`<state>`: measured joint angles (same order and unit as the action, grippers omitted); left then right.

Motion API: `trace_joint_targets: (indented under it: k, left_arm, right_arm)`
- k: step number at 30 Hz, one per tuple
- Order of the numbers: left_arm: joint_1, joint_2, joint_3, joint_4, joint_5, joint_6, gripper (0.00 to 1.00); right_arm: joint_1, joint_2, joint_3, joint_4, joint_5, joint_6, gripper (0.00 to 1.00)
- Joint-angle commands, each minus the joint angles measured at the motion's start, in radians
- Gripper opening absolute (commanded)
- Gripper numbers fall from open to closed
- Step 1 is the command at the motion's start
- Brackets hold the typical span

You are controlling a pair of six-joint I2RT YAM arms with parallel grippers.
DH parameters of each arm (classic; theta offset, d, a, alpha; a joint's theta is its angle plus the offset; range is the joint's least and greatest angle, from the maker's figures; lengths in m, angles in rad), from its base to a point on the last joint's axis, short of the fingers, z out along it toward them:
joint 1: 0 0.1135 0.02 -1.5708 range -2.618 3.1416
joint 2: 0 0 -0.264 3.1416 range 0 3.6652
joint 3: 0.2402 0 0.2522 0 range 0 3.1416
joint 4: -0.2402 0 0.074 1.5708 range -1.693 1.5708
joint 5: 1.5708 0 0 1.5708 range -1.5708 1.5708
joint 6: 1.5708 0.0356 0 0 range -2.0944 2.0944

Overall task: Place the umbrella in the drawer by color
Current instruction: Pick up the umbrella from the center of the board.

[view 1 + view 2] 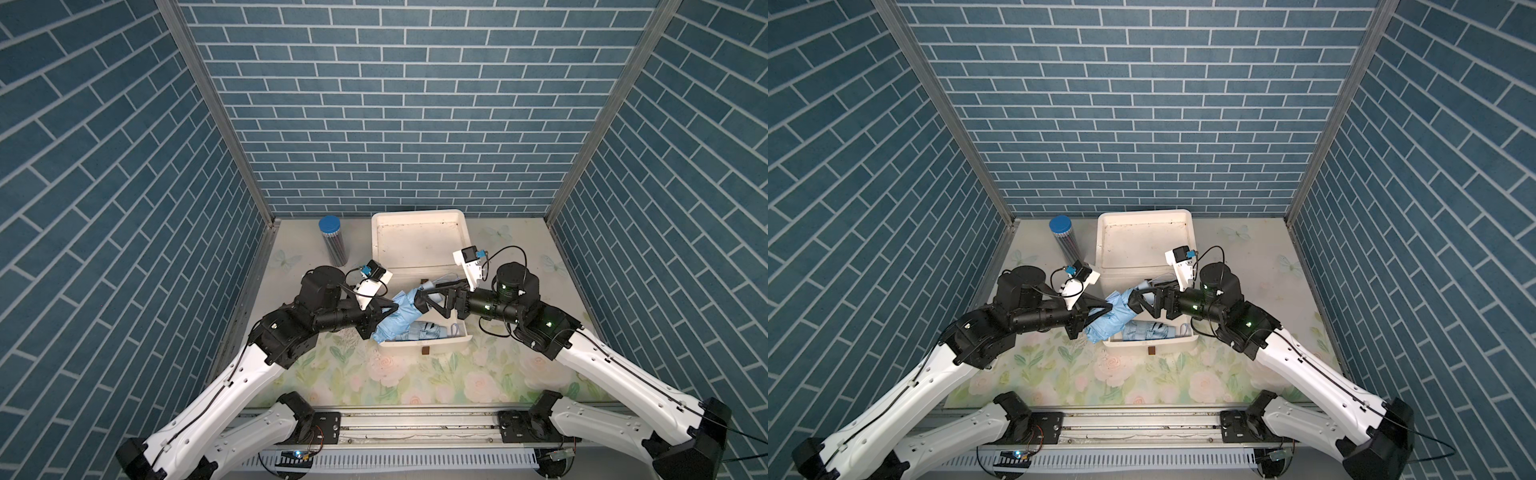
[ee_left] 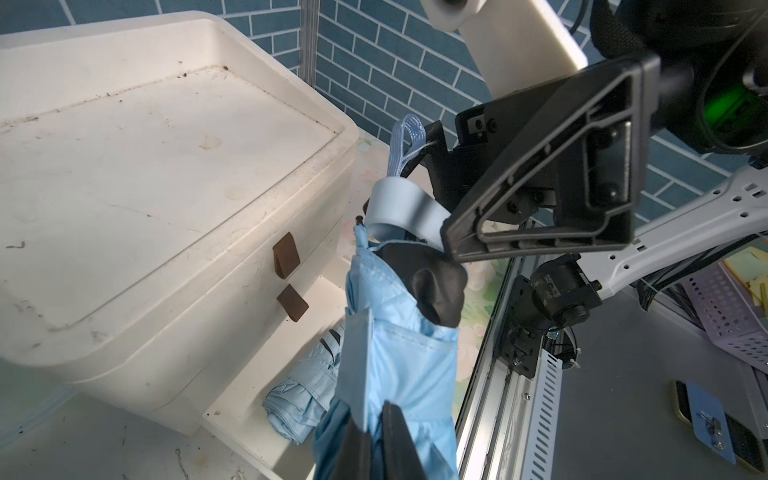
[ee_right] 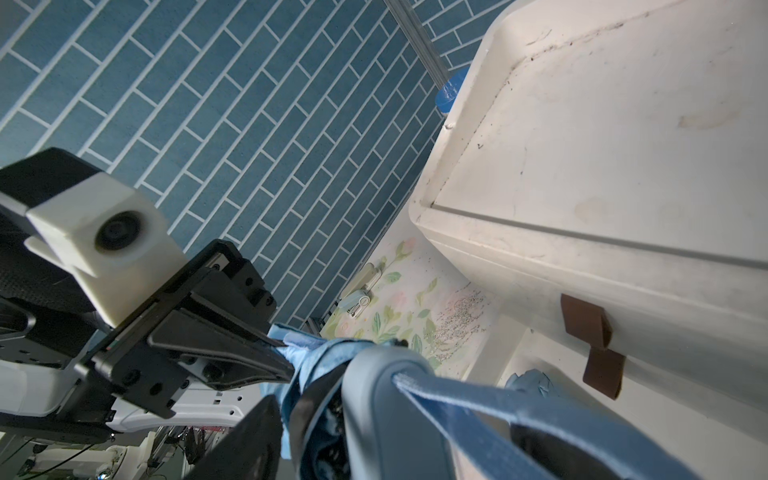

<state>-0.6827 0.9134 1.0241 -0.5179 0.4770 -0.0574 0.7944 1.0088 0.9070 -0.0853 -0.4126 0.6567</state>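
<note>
Umbrella [image 1: 392,318], light blue and folded, hangs in the air between the two grippers, caught at one end only. The left gripper [image 1: 390,311] has its jaws pressed together on the bunched fabric at the canopy end; the left wrist view shows the cloth pinched between the two dark fingers [image 2: 363,451]. The right gripper [image 1: 428,296] meets it from the opposite side, its jaws set wide around the pale grey-blue handle [image 2: 409,208]. A woven wrist strap [image 2: 409,137] loops from the handle past the right jaws.

Directly below both pairs of jaws lies the pulled-out bottom drawer [image 1: 428,345] of a white drawer unit [image 1: 417,216]. The held umbrella slants over the drawer corner nearest the left jaws: the fabric end reaches out past the drawer's side, and the handle end sits above its inside. In the drawer, under the right jaws, a second umbrella [image 1: 424,332] of the same light blue lies flat along the front wall. A brown pull tab [image 1: 425,351] hangs from the drawer's front. Two more brown tabs [image 2: 286,259] mark the closed drawers above it.

Beyond the left jaws, just beside the unit, a tall canister [image 1: 332,241] with a blue lid stands upright on the floral bench [image 1: 415,386].
</note>
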Motion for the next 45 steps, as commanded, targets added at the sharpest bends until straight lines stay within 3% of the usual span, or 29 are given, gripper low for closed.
trace_joint_targets:
  k: [1, 9, 14, 22, 27, 30, 34, 37, 39, 43, 45]
  left_arm:
    - [-0.008, 0.002, 0.011, 0.053, 0.020, 0.033, 0.00]
    - [-0.016, 0.013, 0.004, 0.051, 0.037, 0.051, 0.00]
    - [-0.021, 0.027, 0.002, 0.047, 0.018, 0.057, 0.00]
    - [-0.036, 0.035, -0.003, 0.058, 0.011, 0.058, 0.00]
    - [-0.040, 0.056, 0.012, 0.056, -0.006, 0.067, 0.00]
    - [-0.040, 0.056, 0.011, 0.073, -0.015, 0.066, 0.00]
    - [-0.040, 0.067, 0.020, 0.075, -0.032, 0.059, 0.00]
    - [-0.040, 0.066, 0.010, 0.091, -0.053, 0.049, 0.00]
    - [-0.041, 0.066, 0.001, 0.103, -0.081, 0.040, 0.08]
    - [-0.040, 0.060, -0.028, 0.150, -0.143, 0.003, 0.42]
    - [-0.040, 0.054, -0.047, 0.183, -0.190, -0.023, 0.55]
  right_arm:
    - [-0.013, -0.033, -0.026, 0.073, -0.059, 0.026, 0.80]
    - [-0.014, -0.027, -0.045, 0.121, -0.151, 0.023, 0.84]
    - [-0.013, -0.009, -0.033, 0.085, -0.135, 0.007, 0.70]
    - [-0.012, 0.008, -0.039, 0.098, -0.163, 0.003, 0.74]
    - [-0.007, 0.021, -0.058, 0.099, -0.168, 0.012, 0.69]
    - [0.008, 0.031, -0.060, 0.092, -0.165, 0.007, 0.63]
    - [0.012, 0.026, -0.070, 0.076, -0.144, 0.009, 0.37]
    - [0.012, 0.020, -0.071, 0.075, -0.144, 0.009, 0.24]
    - [0.013, 0.018, -0.068, 0.073, -0.135, 0.012, 0.02]
    - [0.012, 0.019, -0.083, 0.119, -0.139, 0.048, 0.00]
    - [0.011, 0.013, -0.098, 0.141, -0.127, 0.059, 0.00]
